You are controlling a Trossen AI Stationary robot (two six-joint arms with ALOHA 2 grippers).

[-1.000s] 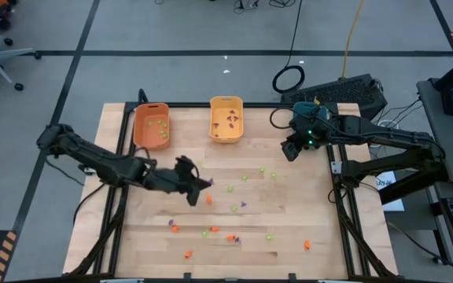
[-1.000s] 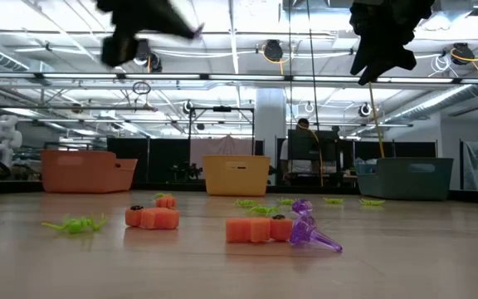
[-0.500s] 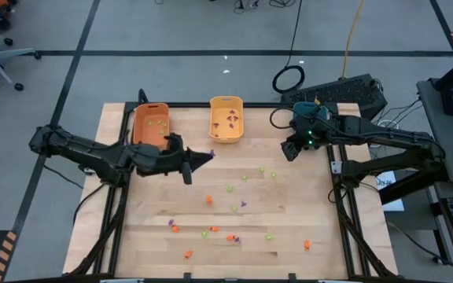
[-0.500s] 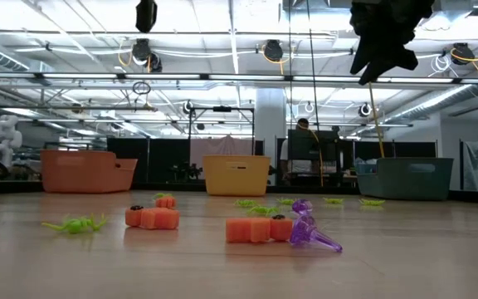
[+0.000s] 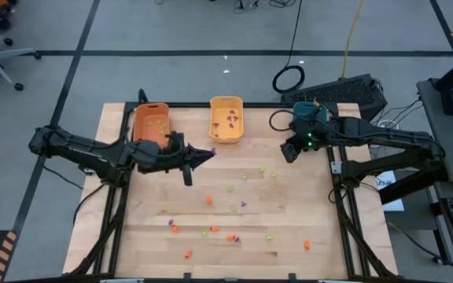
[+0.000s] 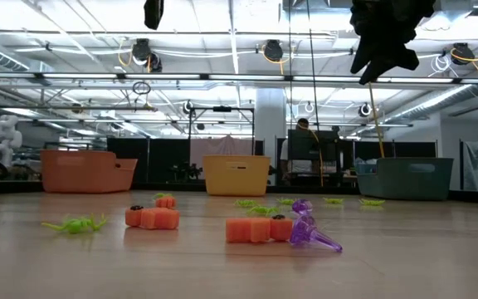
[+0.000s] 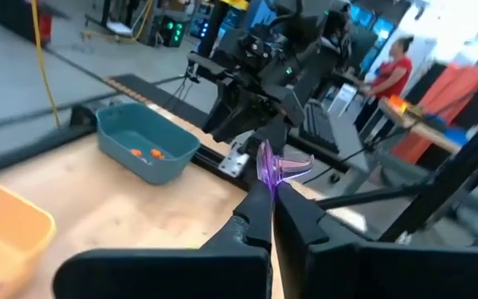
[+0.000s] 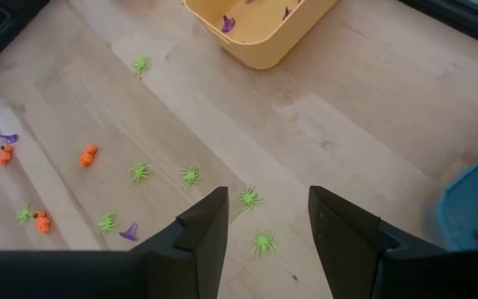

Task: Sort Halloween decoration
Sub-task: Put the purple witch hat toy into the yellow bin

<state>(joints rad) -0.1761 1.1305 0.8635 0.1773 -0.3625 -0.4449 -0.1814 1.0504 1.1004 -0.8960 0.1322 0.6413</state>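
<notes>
High view shows you orange, green and purple trinkets [image 5: 234, 208] scattered loose over the table [image 5: 289, 228], all on the near side of the yellow bin [image 5: 226, 119]. That yellow bin holds purple pieces; the orange bin [image 5: 151, 124] beside it holds green ones; the teal bin [image 7: 146, 150], in the left wrist view, holds orange ones. Your left gripper [image 5: 208, 154] hangs just short of the yellow bin's near corner, pinched tight on a purple trinket [image 7: 279, 169]. Your right gripper [image 5: 289, 152] waits by the teal bin, fingers [image 8: 202, 230] parted and empty.
</notes>
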